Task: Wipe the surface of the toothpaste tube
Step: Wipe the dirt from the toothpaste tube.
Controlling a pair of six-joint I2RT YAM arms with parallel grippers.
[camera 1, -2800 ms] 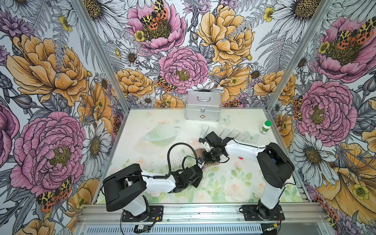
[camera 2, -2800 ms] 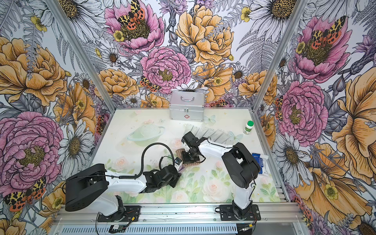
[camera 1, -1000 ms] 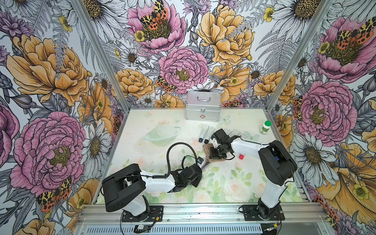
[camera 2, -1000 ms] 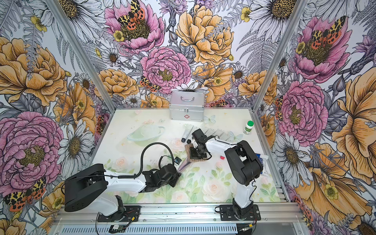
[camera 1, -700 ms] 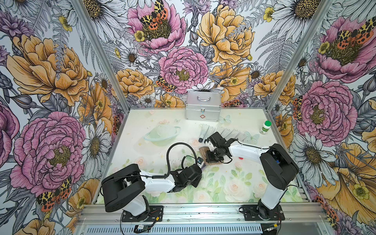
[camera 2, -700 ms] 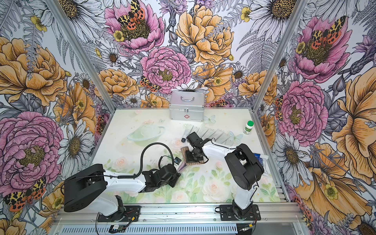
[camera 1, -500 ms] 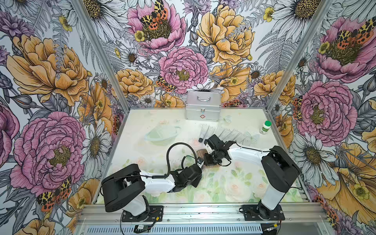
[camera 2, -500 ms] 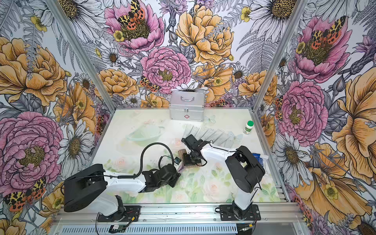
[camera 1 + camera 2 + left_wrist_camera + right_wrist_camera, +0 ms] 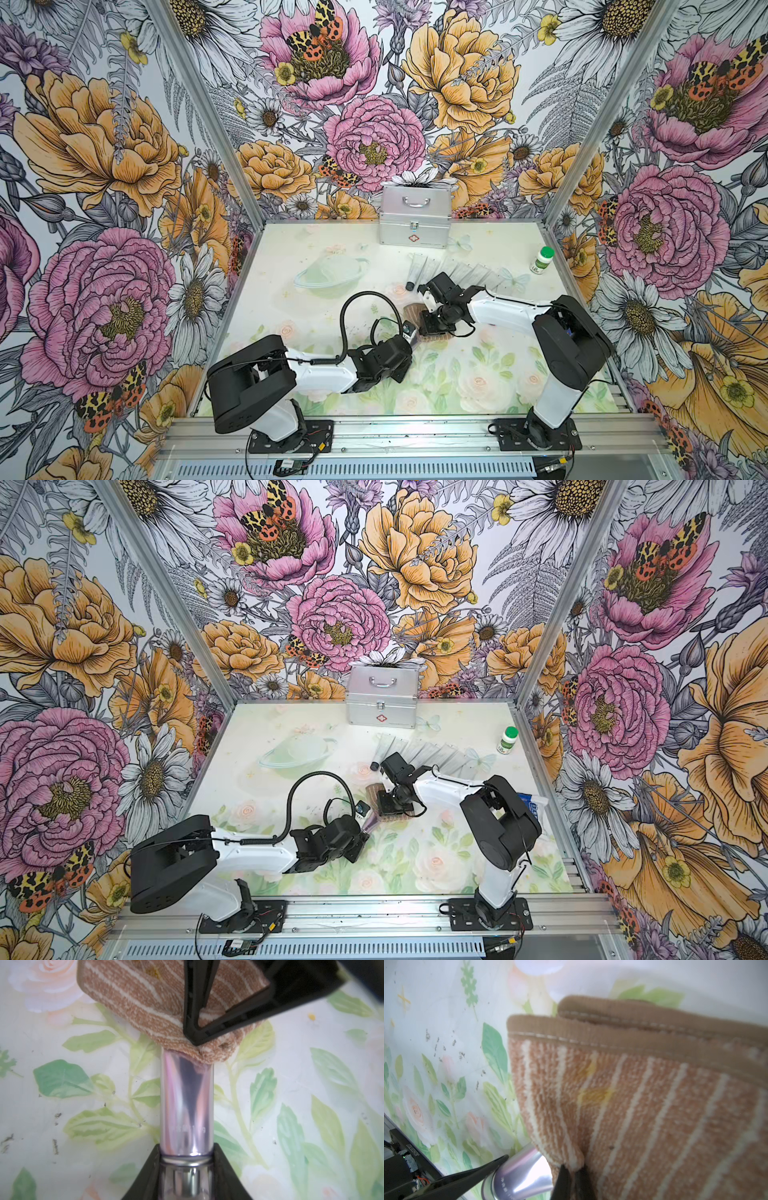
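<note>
A shiny lilac toothpaste tube [image 9: 187, 1105] sticks out from my left gripper [image 9: 187, 1167], which is shut on its cap end just above the floral table. My right gripper [image 9: 572, 1176] is shut on a folded brown cloth with white stripes [image 9: 633, 1105]. The cloth [image 9: 145, 1001] lies over the tube's far end and hides it. In both top views the two grippers meet mid-table: left gripper [image 9: 409, 340] and right gripper [image 9: 432, 328], and again left gripper [image 9: 365, 825] and right gripper [image 9: 388, 806]. A short piece of the tube [image 9: 371, 821] shows between them beside the cloth [image 9: 372, 791].
A silver first-aid case [image 9: 414, 222] stands at the back wall. A row of grey tubes [image 9: 461, 272] lies behind the right arm. A green-capped white bottle [image 9: 542, 260] is at the back right, a clear bowl [image 9: 330, 276] at the back left, and a blue packet [image 9: 534, 806] at the right edge.
My right gripper has slid the cloth along the tube away from the left gripper, then back toward it. The left arm has held the tube still.
</note>
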